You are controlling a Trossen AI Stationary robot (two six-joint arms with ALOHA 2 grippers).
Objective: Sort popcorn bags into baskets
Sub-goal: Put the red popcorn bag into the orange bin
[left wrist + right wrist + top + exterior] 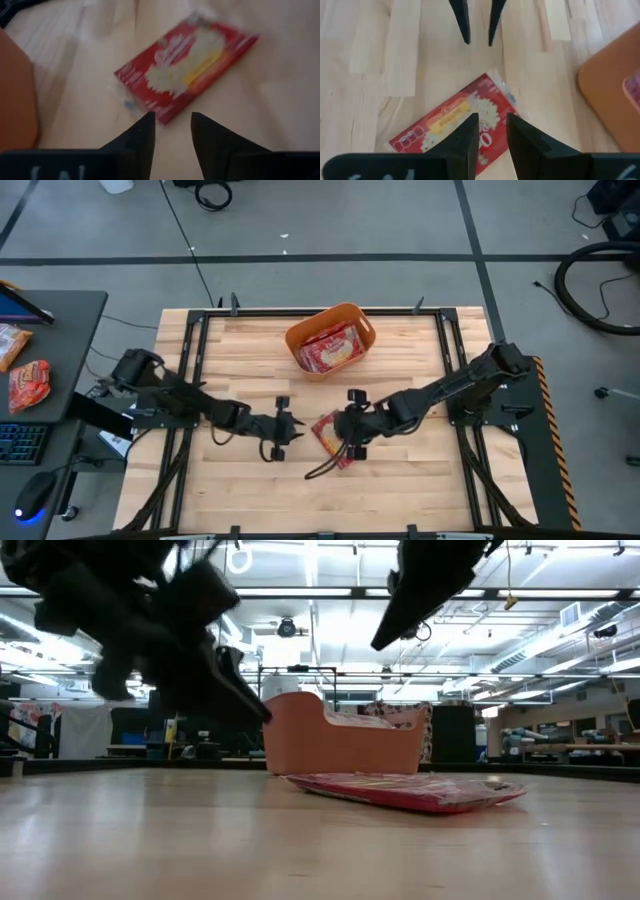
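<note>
One red popcorn bag point(328, 434) with a yellow-cream picture lies flat on the wooden table, near its middle point(410, 792). The orange basket point(296, 333) stands toward the far edge point(340, 745) and holds more red packets point(330, 348). My left gripper point(298, 430) hangs open just left of the bag, its fingers pointing at the bag's near corner point(172, 120). My right gripper point(343, 430) is open above the bag's right part point(492, 122). In the low view both grippers are raised clear of the bag.
A dark cable loop point(322, 465) hangs from my right gripper in front of the bag. A side table at the left carries a paler orange-and-white packet point(10, 345), another red packet point(30, 383), a keyboard and a mouse. Bare wood lies between the bag and the basket.
</note>
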